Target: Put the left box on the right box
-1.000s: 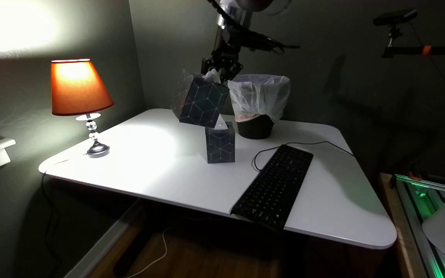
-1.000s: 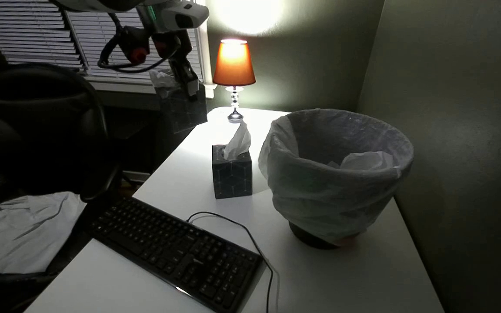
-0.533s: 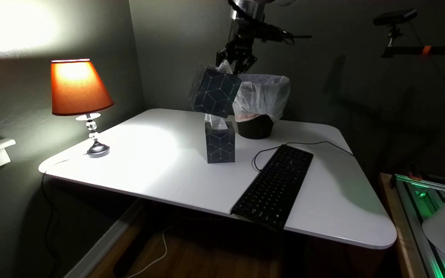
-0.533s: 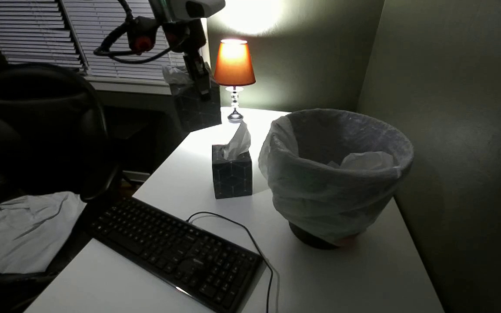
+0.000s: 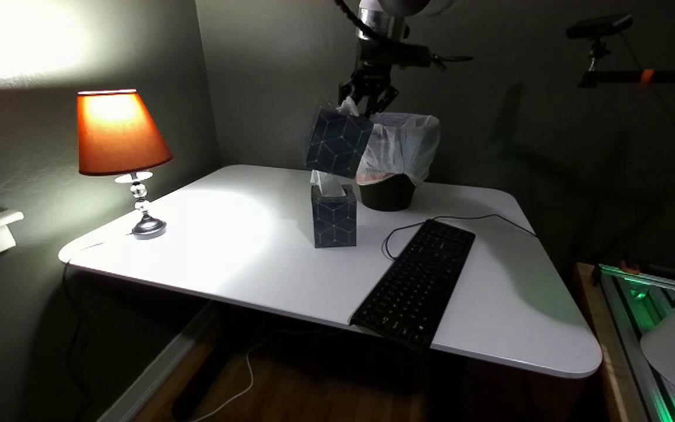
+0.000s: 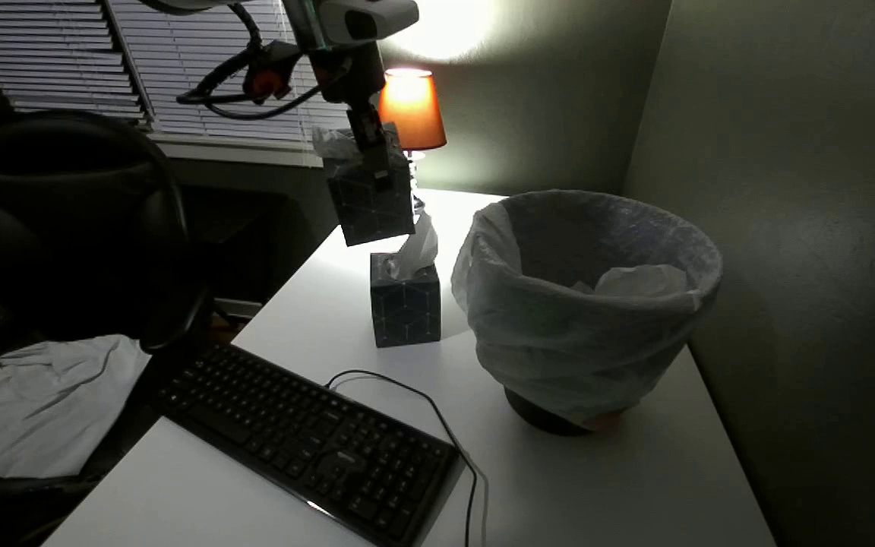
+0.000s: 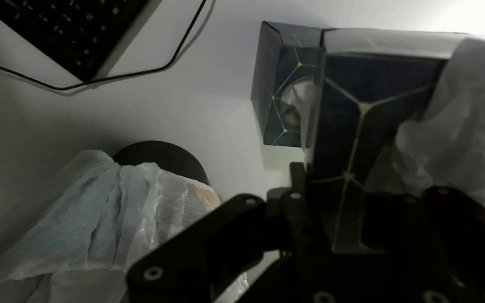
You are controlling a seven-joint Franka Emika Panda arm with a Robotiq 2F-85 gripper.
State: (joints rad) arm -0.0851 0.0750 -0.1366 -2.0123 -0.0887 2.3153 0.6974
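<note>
Apparently pre-placement: gripper (image 7: 336,200) clamps the tilted left box (image 5: 339,143) above the right box (image 5: 335,218); next, probably level, centre, then lower it.

in the wrist view the upper box (image 7: 347,130) hides part of the lower box (image 7: 278,80), and the edges cut off the keyboard (image 7: 65,31) and bin bag (image 7: 99,227). in an exterior view the upper box partly covers the lamp (image 6: 416,114).

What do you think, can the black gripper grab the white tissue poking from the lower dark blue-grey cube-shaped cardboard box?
Probably not: the gripper is clamped on the matching upper box, which partly hides that tissue in the wrist view.
</note>
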